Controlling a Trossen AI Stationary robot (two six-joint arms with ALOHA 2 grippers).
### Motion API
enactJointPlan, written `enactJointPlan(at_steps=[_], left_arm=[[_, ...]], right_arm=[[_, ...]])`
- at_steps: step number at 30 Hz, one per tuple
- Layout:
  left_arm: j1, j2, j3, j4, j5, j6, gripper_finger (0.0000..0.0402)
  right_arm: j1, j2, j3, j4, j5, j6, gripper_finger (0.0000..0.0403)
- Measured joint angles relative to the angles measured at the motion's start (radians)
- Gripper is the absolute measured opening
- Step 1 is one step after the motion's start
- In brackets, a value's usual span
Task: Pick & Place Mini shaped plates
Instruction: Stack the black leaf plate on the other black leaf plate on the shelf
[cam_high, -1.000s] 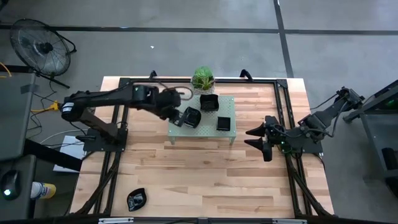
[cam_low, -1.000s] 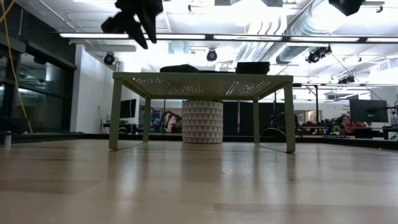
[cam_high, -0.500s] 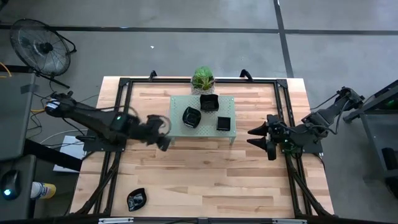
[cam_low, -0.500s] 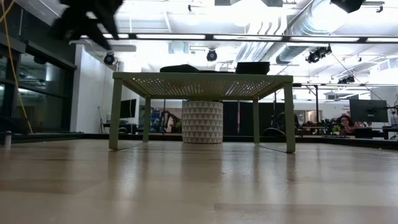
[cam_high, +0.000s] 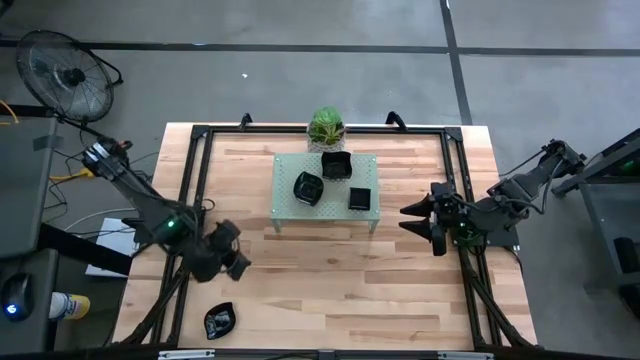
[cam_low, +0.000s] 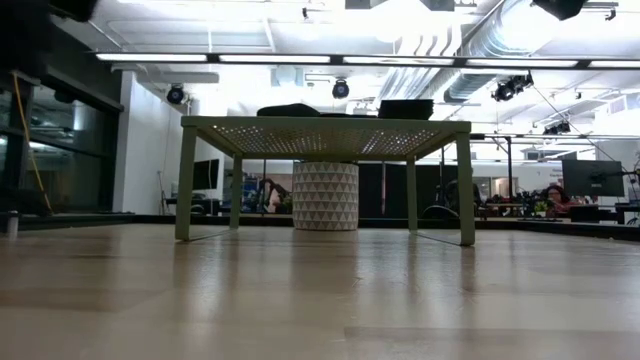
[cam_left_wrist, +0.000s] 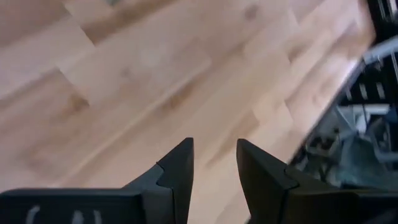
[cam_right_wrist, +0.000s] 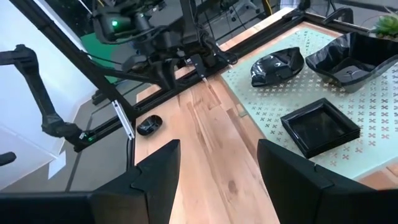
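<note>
Both grippers, left (cam_left_wrist: 214, 163) and right (cam_right_wrist: 217, 163), hold jaws parted, empty.

Bright overhead strip lights; left-wrist view motion-blurred.

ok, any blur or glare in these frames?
Left wrist view: tabletop smeared with motion blur, tool sharp. Low view: ceiling lights blow out above the rack. Right wrist view: glossy plates carry bright highlights. High view: even and sharp.

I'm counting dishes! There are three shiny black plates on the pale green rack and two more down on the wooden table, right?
Almost. The high view shows three glossy black plates on the pale green perforated rack, but only one black plate on the wooden table.
</note>
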Motion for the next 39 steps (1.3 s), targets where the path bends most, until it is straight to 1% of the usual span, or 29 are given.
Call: enactJointPlan(at_steps=[3,7,10,12,14,16,18,20,21,22,25,26,30,39], left_arm=[[-0.076,-0.001,0.0,0.005,-0.004,-0.028,0.0119],[-0.162,-0.001,0.0,0.005,-0.015,-0.122,0.0119],[-0.214,0.01,0.0,0.009,-0.034,-0.19,0.0119],[-0.239,0.021,0.0,0.008,-0.029,-0.23,0.0119],[-0.26,0.036,0.0,0.016,0.003,-0.246,0.0119],[-0.272,0.063,0.0,0.03,0.048,-0.23,0.0119],[-0.274,0.092,0.0,0.048,0.101,-0.175,0.0119],[-0.273,0.125,0.001,0.081,0.176,-0.087,0.0119],[-0.271,0.143,0.001,0.087,0.218,-0.076,0.0119],[-0.271,0.159,0.001,0.08,0.257,-0.092,0.0119],[-0.272,0.208,0.001,0.041,0.357,-0.226,0.0119],[-0.272,0.226,0.001,0.039,0.385,-0.243,0.0119],[-0.272,0.284,0.001,0.041,0.432,-0.267,0.0119],[-0.272,0.384,0.001,0.085,0.467,-0.264,0.0119]], right_arm=[[0.0,0.0,0.0,0.001,0.021,0.004,0.0209],[0.0,0.0,0.0,0.001,0.052,0.021,0.0209],[0.0,0.0,0.0,0.001,0.073,0.025,0.0209],[0.0,0.0,0.0,0.001,0.09,0.04,0.0209],[0.0,0.0,0.0,0.001,0.105,0.044,0.0209],[0.0,0.0,0.0,0.001,0.116,0.043,0.0209],[0.0,0.001,0.0,0.001,0.13,0.045,0.0209],[0.0,0.001,0.0,0.001,0.136,0.046,0.0209],[0.0,0.002,0.0,0.001,0.136,0.048,0.0209],[0.0,0.002,0.0,0.001,0.136,0.052,0.0209],[0.0,0.002,0.0,0.001,0.136,0.07,0.0209],[0.0,0.002,0.0,0.001,0.134,0.07,0.0209],[0.0,0.002,0.0,0.001,0.129,0.071,0.0209],[0.0,0.003,0.0,0.001,0.126,0.069,0.0209]])
